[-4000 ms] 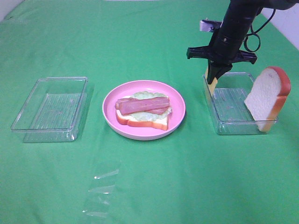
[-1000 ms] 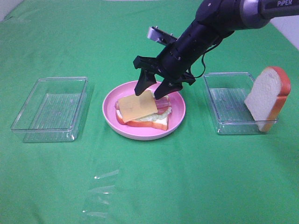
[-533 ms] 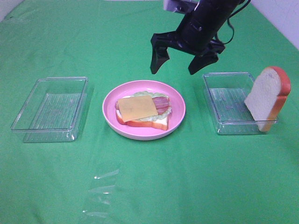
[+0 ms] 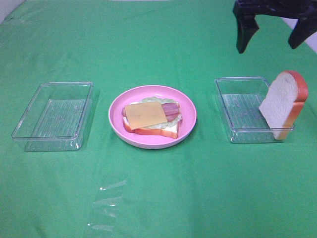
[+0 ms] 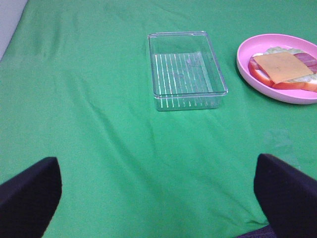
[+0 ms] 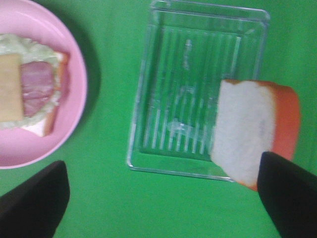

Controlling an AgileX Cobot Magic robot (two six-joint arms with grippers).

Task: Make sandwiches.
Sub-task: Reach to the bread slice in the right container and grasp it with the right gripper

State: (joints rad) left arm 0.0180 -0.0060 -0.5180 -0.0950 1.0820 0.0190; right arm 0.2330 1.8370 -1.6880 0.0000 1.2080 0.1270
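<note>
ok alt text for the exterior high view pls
An open-faced sandwich topped with cheese sits on a pink plate between two clear trays. The right tray holds a leaning bread slice, with the open right gripper above it.

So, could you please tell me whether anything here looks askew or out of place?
The cheese slice sits off-centre on the stack, leaving bacon uncovered. The bread slice stands tilted against the right tray wall instead of lying flat.

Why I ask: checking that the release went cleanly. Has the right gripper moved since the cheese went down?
Yes. The right gripper, open and empty, has gone up and rightward from the pink plate and now hangs above the right tray; the cheese slice stays put.
</note>
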